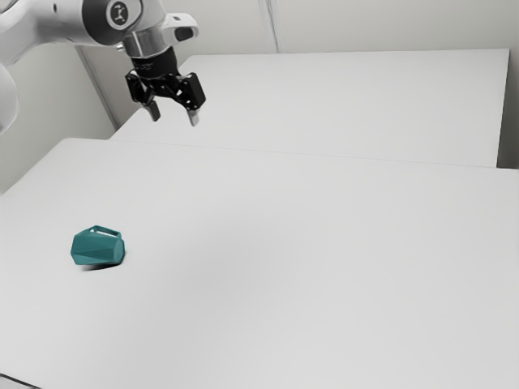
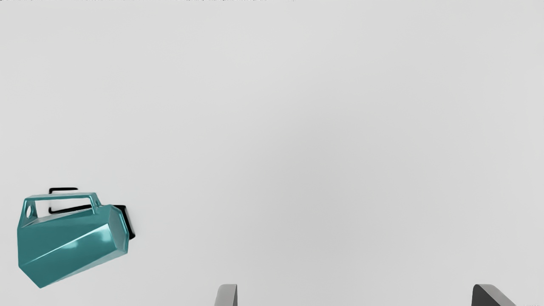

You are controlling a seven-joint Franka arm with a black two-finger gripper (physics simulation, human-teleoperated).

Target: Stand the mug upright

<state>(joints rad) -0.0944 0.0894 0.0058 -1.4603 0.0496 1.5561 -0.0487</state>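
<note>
On the table, toward the exterior view's left, lies the mug. The gripper hangs above, well apart from it.

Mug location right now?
Exterior view: the mug lies on its side on the white table, toward that view's left. Its nearest neighbour, the open gripper, hangs above the table, somewhat farther toward the exterior view's right.

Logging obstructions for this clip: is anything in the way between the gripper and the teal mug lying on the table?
Nothing visible stands in the way: the gripper hangs above the table with its fingers apart, and only open space shows between it and the mug.
</note>
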